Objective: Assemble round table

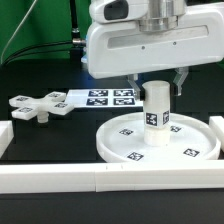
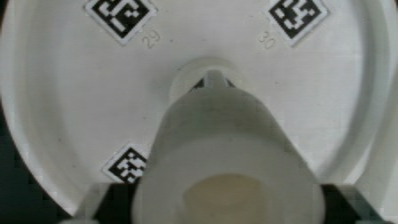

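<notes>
The short thick cylinder post [image 1: 155,108] stands upright at the middle of the large round rimmed disc [image 1: 120,145], which lies flat on the table. My gripper [image 1: 157,90] hangs straight over the post, with a finger on each side of its top end, and looks shut on it. In the wrist view the post [image 2: 222,130] fills the middle and runs down to the disc [image 2: 71,90]. Dark fingers [image 2: 125,195] press against both its sides at my gripper [image 2: 231,198]. The cross-shaped piece [image 1: 40,105] lies loose at the exterior view's left.
The marker board [image 1: 105,97] lies flat behind the disc. A long white border rail [image 1: 100,180] runs along the front, and another rail piece [image 1: 5,135] stands at the exterior view's left. The arm's large white body [image 1: 140,40] hangs over the disc.
</notes>
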You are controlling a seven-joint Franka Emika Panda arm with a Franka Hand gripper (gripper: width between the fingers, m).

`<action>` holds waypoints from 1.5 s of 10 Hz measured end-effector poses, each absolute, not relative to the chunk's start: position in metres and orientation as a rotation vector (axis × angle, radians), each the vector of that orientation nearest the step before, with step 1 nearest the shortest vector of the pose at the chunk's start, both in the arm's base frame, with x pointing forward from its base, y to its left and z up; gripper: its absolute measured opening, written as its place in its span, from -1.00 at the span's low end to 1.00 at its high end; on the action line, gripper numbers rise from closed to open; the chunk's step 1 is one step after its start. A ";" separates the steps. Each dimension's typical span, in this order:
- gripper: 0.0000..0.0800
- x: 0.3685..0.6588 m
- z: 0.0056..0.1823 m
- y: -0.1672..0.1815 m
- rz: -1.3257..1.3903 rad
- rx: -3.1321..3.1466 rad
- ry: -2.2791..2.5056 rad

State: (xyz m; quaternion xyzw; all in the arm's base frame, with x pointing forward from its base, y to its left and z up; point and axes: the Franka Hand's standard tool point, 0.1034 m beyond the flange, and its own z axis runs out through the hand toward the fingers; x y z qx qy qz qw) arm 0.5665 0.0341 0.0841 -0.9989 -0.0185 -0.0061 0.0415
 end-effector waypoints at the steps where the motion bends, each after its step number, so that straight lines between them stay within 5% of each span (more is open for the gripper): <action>1: 0.02 0.566 0.084 0.032 -0.011 -3.039 0.165; 15: 0.02 0.562 0.079 0.035 0.120 -2.258 1.889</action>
